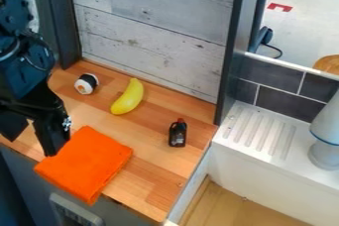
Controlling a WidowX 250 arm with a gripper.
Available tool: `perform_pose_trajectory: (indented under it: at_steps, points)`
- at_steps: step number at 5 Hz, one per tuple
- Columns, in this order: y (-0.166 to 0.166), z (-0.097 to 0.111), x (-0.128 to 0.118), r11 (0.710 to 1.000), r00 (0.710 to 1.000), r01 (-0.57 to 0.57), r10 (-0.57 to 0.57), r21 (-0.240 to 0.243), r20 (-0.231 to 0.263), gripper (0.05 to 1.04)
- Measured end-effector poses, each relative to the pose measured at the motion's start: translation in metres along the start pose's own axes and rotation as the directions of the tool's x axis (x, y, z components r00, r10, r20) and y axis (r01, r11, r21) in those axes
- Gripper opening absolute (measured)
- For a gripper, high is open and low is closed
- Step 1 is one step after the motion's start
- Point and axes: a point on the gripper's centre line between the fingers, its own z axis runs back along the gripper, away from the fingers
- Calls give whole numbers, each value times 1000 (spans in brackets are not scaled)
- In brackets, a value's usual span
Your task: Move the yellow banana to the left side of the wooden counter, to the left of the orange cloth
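Jaws wide apart on the black gripper (30, 145), close by an orange cloth (84, 164)

The two fingers are spread with a broad gap and hold nothing. They belong to the dark robot arm (23, 56), which hangs down along the left side. The right-hand finger's tip overlaps the cloth's left part in the view; whether it touches cannot be told.

Largest is the grey plank panel (152, 27), upright behind the wooden counter (159, 165) and framed by dark posts at left and right. To the right is a white ledge (265, 143) with raised or sunken ribs, below a strip of dark tiles (285, 103). A pale, rounded object with a blue line (325, 133) stands at its right end.

The cloth lies flat and folded at the counter's near left, its near corner reaching the front edge. Beyond it, toward the panel, a yellow banana (129, 97) lies at a slant. Left of the banana, near the far left corner, is a white, black and orange sushi-like piece (86, 84). A small dark bottle with a red cap (177, 134) lies or stands right of the cloth, near the counter's right edge.
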Motion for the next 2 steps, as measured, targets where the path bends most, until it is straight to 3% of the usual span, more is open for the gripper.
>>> perform_pose_trajectory:
  at_steps: [2]
  points:
    - [0,-3,-3,1000,1000,0,0,-1,-14,1003]
